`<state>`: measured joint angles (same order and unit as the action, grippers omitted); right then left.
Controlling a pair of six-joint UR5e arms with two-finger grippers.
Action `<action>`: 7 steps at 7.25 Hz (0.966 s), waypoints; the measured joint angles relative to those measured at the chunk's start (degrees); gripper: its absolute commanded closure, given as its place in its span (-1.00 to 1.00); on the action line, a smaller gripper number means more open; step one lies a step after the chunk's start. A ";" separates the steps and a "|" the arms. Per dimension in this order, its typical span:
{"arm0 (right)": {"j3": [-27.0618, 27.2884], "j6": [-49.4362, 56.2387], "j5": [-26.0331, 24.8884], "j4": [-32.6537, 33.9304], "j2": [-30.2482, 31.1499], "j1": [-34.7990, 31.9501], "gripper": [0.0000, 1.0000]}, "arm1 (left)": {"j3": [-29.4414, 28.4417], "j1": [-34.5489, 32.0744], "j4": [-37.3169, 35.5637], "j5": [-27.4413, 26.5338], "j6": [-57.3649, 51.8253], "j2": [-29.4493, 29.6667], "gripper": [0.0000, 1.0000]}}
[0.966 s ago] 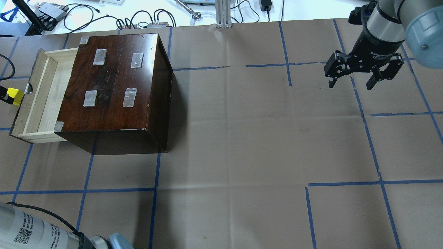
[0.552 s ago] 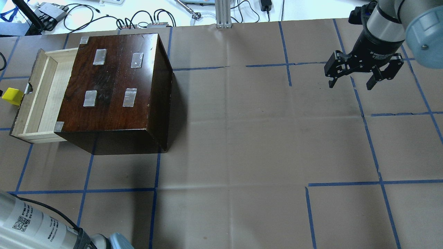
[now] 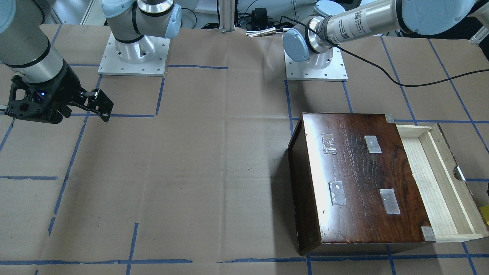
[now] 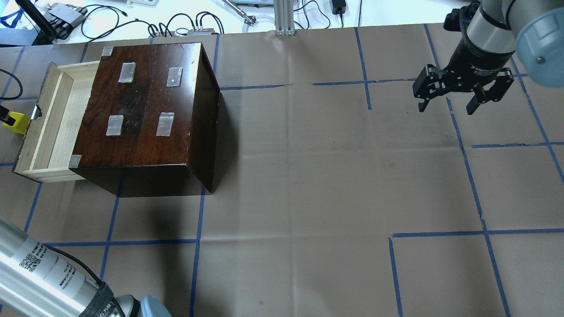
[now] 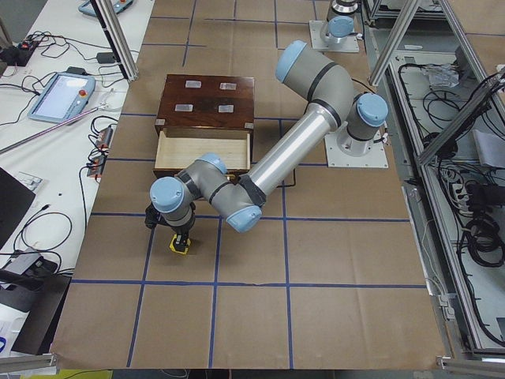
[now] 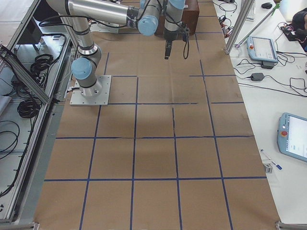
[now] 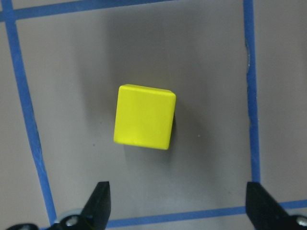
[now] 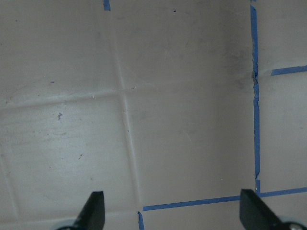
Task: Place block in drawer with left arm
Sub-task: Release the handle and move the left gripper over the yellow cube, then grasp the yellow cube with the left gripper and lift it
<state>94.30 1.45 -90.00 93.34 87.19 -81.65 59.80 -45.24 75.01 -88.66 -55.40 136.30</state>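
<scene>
The yellow block [image 4: 16, 122] sits on the brown paper just outside the dark front of the open drawer [image 4: 61, 119], which is pulled out of the dark-brown cabinet [image 4: 145, 141]. The drawer tray holds nothing. In the left wrist view the block [image 7: 145, 116] lies flat below my left gripper [image 7: 178, 199], whose fingertips [image 7: 99, 194] stand wide apart and touch nothing. In the exterior left view the left gripper [image 5: 176, 231] hangs right over the block [image 5: 181, 245]. My right gripper [image 4: 446, 108] is open and empty over bare paper at the far right.
Blue tape lines grid the brown paper [image 4: 308, 176]. Cables and boxes [image 4: 176, 26] lie beyond the table's far edge. The left forearm [image 4: 39, 273] crosses the near left corner, with its loose black cable [image 3: 382, 72] trailing over the table.
The left forearm has swung at the near left corner. A black finger shows again beside the block at the overhead view's left edge. The block and right arm have stayed put.
</scene>
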 measured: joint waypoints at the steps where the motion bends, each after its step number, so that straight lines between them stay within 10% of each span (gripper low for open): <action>1: 0.00 0.02 0.00 0.00 0.00 0.00 -1.00 | -1.18 -0.11 -0.44 -0.04 -2.03 1.36 -0.96; 5: 0.00 -0.03 0.00 0.00 0.00 0.00 -1.00 | -4.01 -0.46 -3.77 0.55 -3.31 6.51 -0.76; 7: 0.00 -0.04 0.00 0.00 0.00 0.00 -1.00 | -5.35 -1.07 -4.74 0.68 -3.21 8.32 0.49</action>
<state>94.31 1.41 -90.00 93.34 87.19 -81.65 54.44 -46.31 70.27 -87.98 -58.61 144.62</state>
